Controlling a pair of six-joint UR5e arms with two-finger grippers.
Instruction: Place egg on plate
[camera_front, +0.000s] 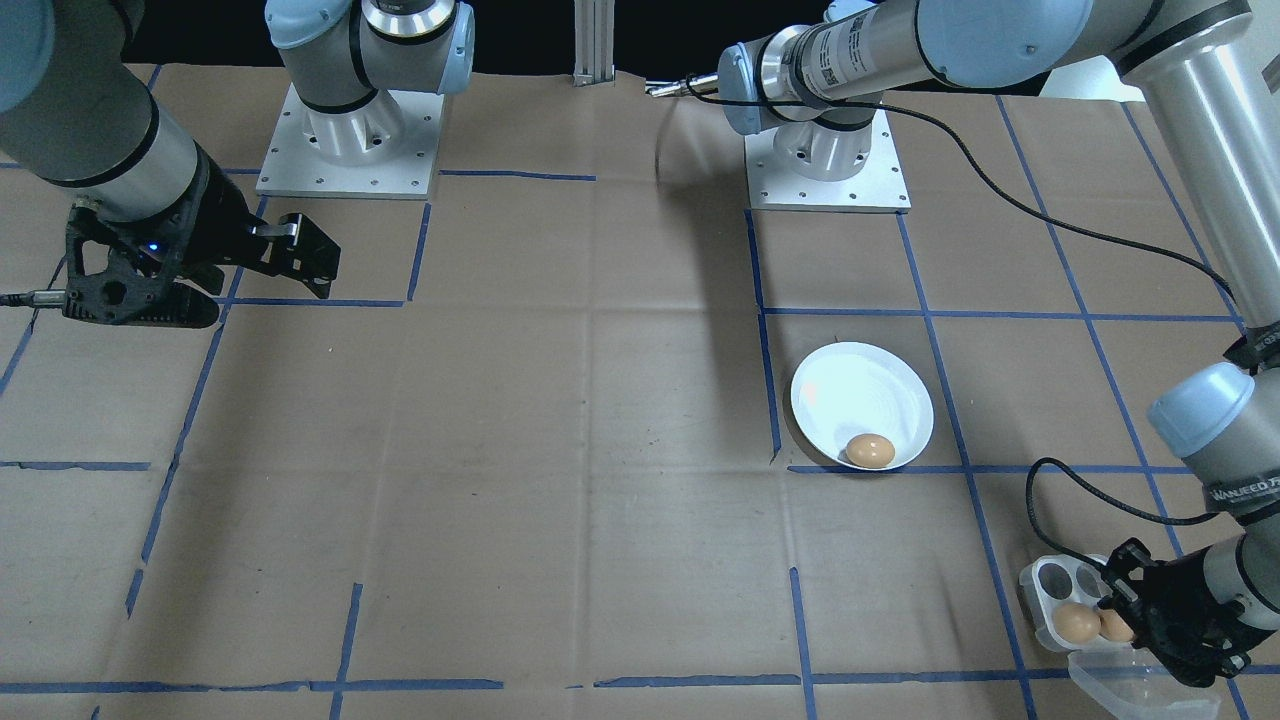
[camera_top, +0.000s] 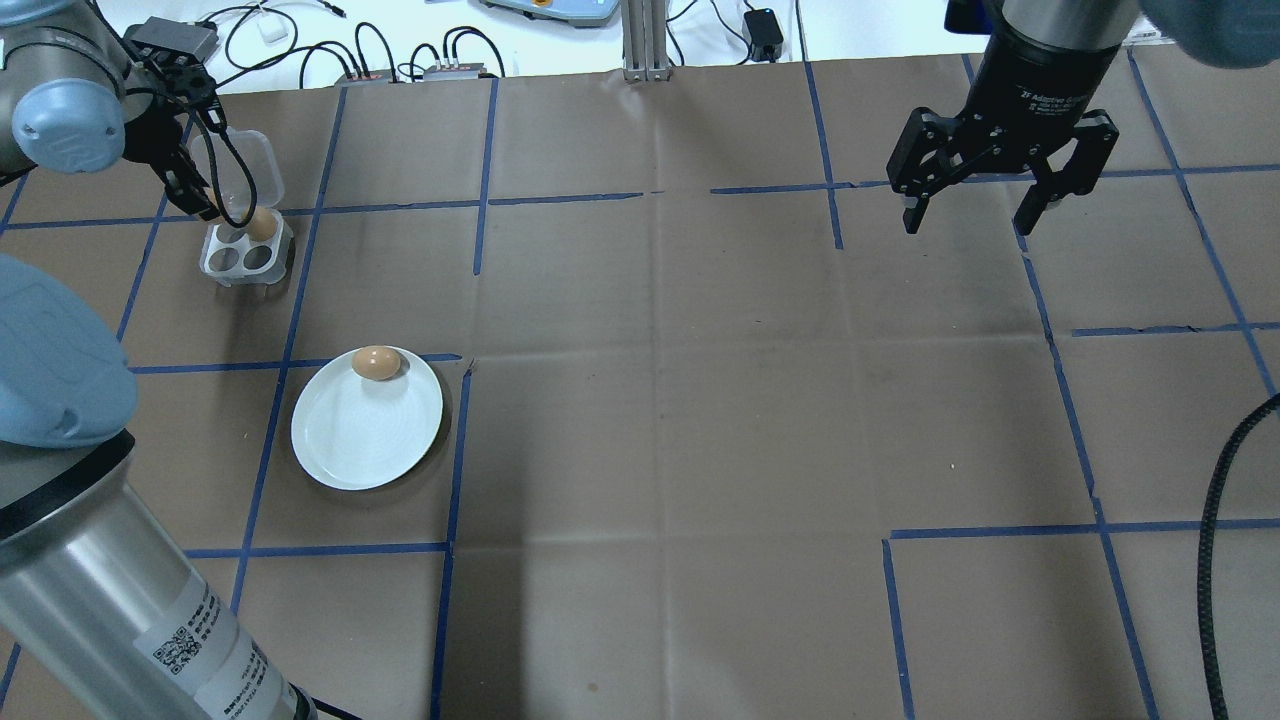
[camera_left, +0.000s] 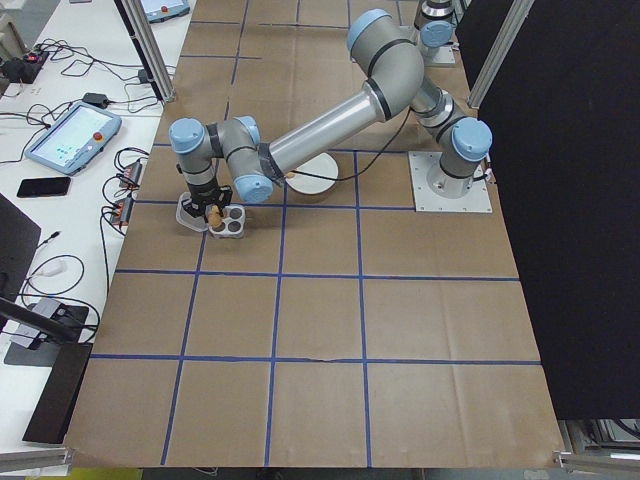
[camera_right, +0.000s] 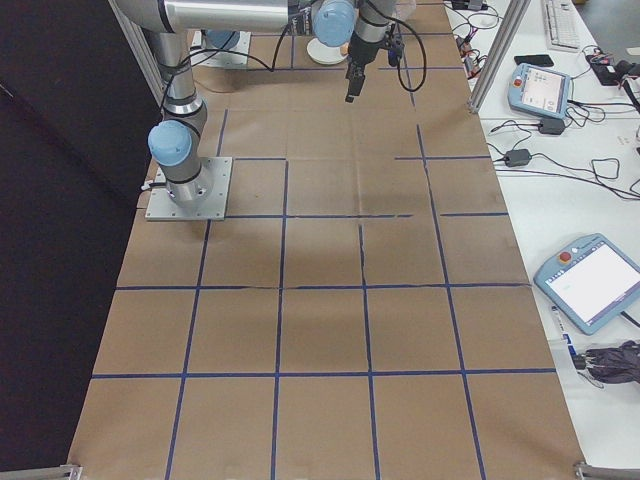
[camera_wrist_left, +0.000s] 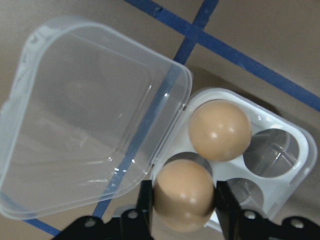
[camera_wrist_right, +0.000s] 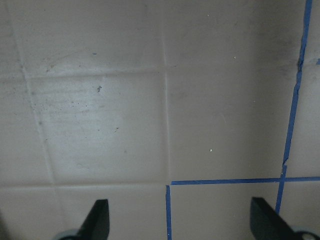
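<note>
Brown egg (camera_wrist_left: 184, 194) pinched in left tool (camera_wrist_left: 182, 202) over clear tray (camera_wrist_left: 280, 165); second egg (camera_wrist_left: 220, 130) adjacent; right tool (camera_top: 1000, 200) spread wide, holding nothing.

left arm (camera_left: 320, 125) over egg tray (camera_left: 225, 220) | plate (camera_left: 318, 190) behind arm

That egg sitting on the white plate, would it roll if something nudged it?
Probably: the egg is smooth and rounded, lying on its side near the rim of the glossy, shallow plate. It likely rolls in a curve, and may crack if knocked hard.
</note>
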